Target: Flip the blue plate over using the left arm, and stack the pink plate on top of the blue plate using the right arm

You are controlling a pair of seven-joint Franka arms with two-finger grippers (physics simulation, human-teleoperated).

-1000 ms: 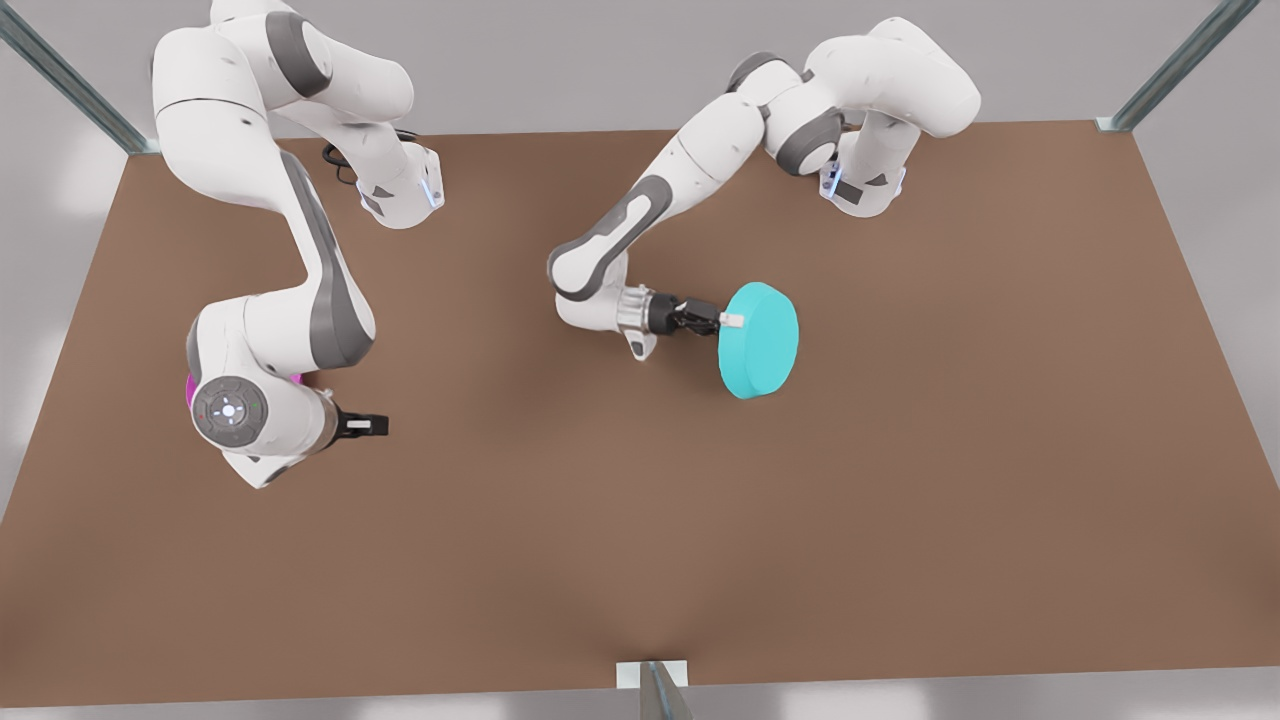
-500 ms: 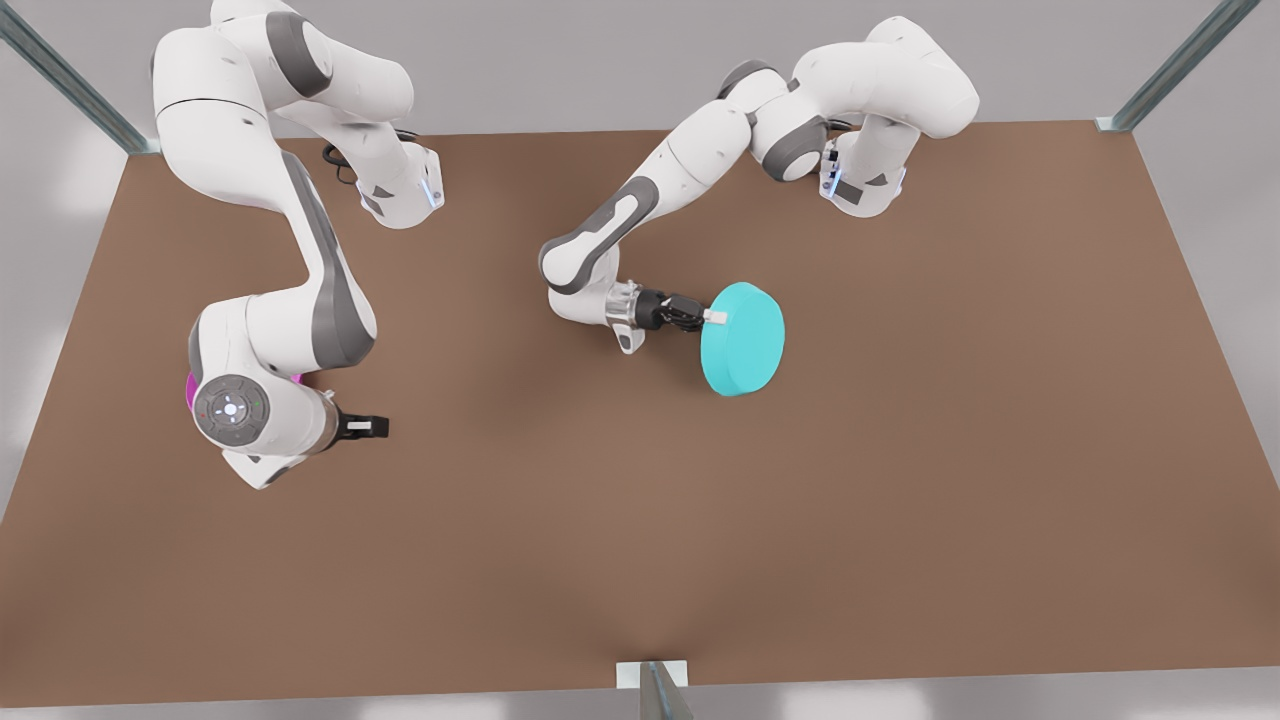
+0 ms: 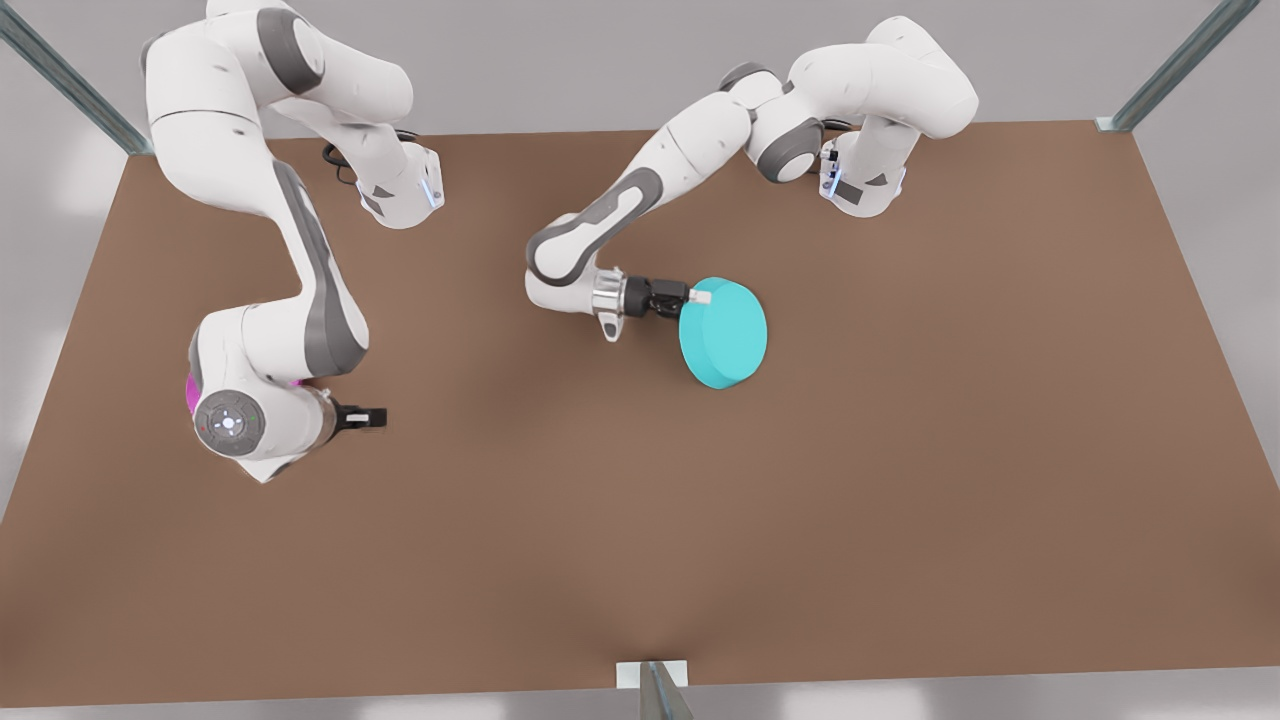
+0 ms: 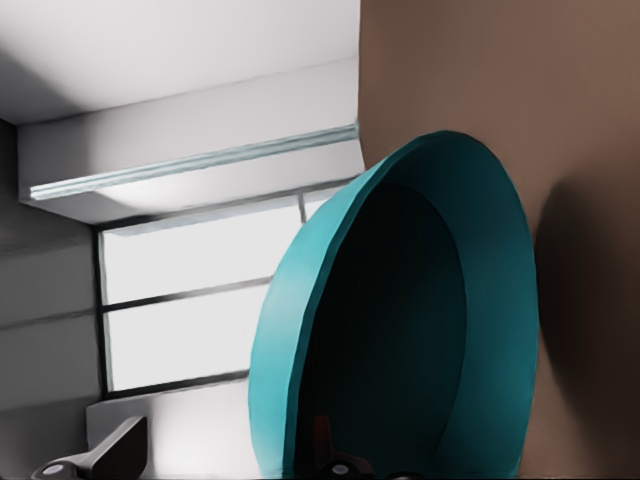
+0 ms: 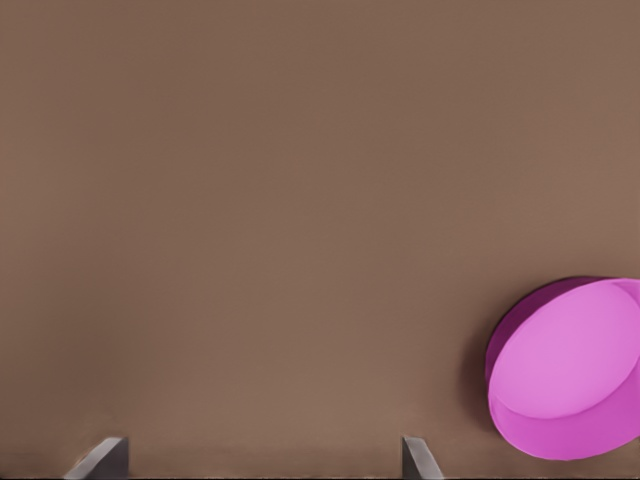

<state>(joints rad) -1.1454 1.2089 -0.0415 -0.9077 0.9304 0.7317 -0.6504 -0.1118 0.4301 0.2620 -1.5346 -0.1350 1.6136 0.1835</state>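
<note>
Left gripper [image 3: 690, 297] pinches the blue plate's [image 3: 725, 332] rim — plate tilted, base up. Right gripper [image 3: 368, 416] waits, fingers spread, pink plate [image 5: 565, 370] just beside it.

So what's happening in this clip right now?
The left gripper grips the blue plate by its rim and holds it tilted above the table, base towards the front camera, partway through the flip. The right gripper waits, fingers apart, near the pink plate, which lies on the table.
</note>
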